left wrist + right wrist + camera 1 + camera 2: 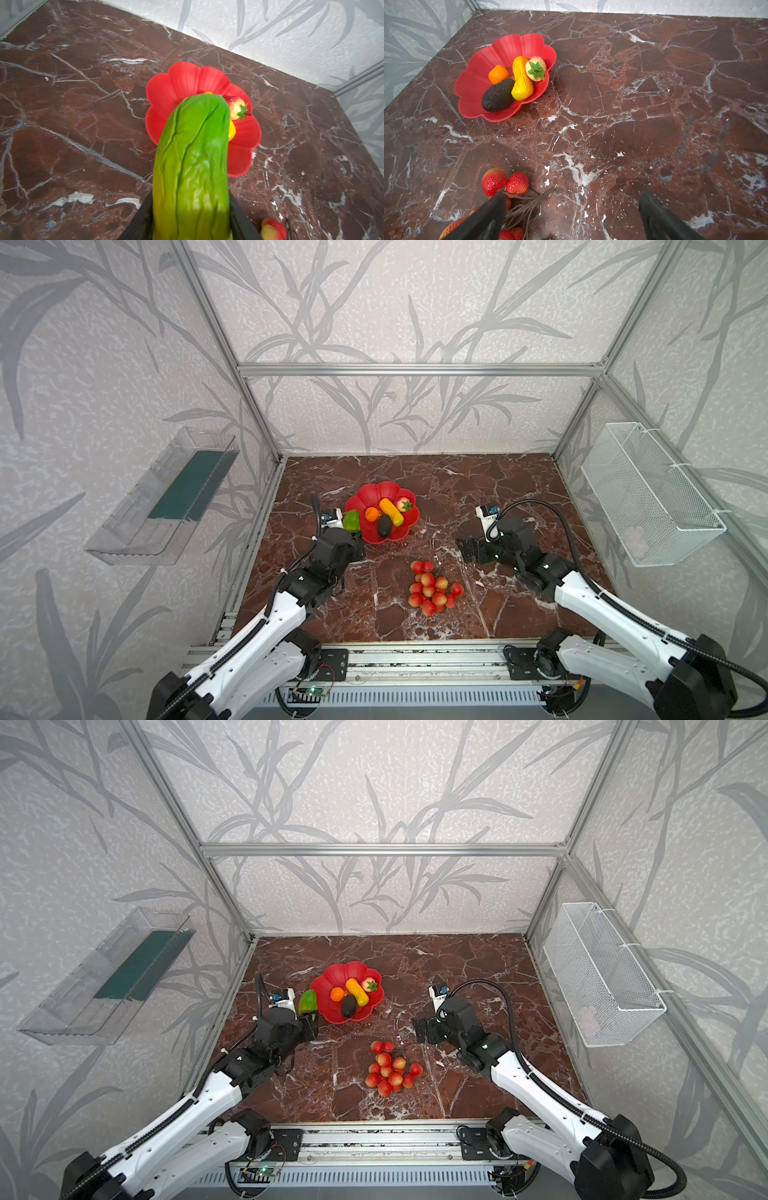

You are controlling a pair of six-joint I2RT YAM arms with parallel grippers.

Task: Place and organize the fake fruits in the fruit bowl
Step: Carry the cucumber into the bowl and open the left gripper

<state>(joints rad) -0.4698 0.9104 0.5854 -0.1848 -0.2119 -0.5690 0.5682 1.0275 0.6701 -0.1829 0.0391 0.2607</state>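
In both top views the fruit bowl (374, 492) sits on the brown marble tabletop (507, 485) left of the middle. It holds four of the fake fruits: the yellow-orange oblong (391, 512), the small orange (372, 514), the blackish oval (385, 526) and the strawberry (404, 504). The left gripper (356, 536) is clamped on the green-yellow oblong (351, 520), which stands just beside the left rim of the fruit bowl (whether it touches the rim I cannot tell). The bunch of red-pink berries (434, 588) lies on the tabletop nearer the camera, apart from the fruit bowl. The right gripper (466, 551) hangs to the right of the bunch and farther back, jaws spread wide with nothing between them. In the left wrist view the green-yellow oblong (193, 166) is pinched between the two black fingers (242, 220), its far end overlapping the fruit bowl (182, 79) and part of the strawberry (235, 108). In the right wrist view the right gripper (571, 207) stands parted over bare marble. One finger is in front of the bunch of red-pink berries (504, 182), and the fruit bowl (473, 83) with its four fruits lies farther off.
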